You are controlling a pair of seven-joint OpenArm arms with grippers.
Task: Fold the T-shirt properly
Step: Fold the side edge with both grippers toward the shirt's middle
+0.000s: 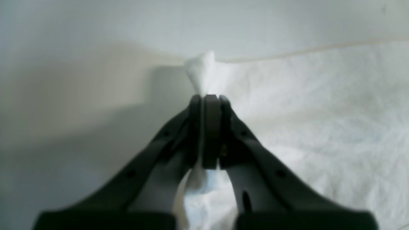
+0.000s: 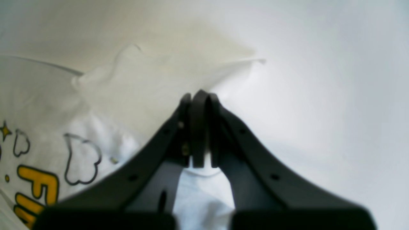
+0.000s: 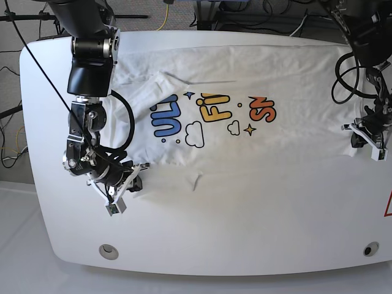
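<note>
Here, the T-shirt [image 3: 245, 141] is lying print-up across the white table [image 3: 214, 239]; the left gripper [image 1: 211, 99] is pinching a bunched corner; the right gripper [image 2: 198, 95] is clamping the opposite edge, presumably tensioning the cloth for a fold.

Count, this moment. T-shirt [image 3: 257, 79]: one, spread printed side up across the 12 o'clock half of the counter [image 3: 245, 233]. Counter: one.

My claws: two. Left claw [image 3: 361, 136] at 3 o'clock, jaws pressed together on a pinch of the shirt's white cloth. Right claw [image 3: 136, 179] at 8 o'clock, jaws likewise pressed together on the shirt's edge.

Print on the chest, base view: three lettered groups, one blue, one yellow, one orange. Cloud outlines: two. Stars: two.
</note>
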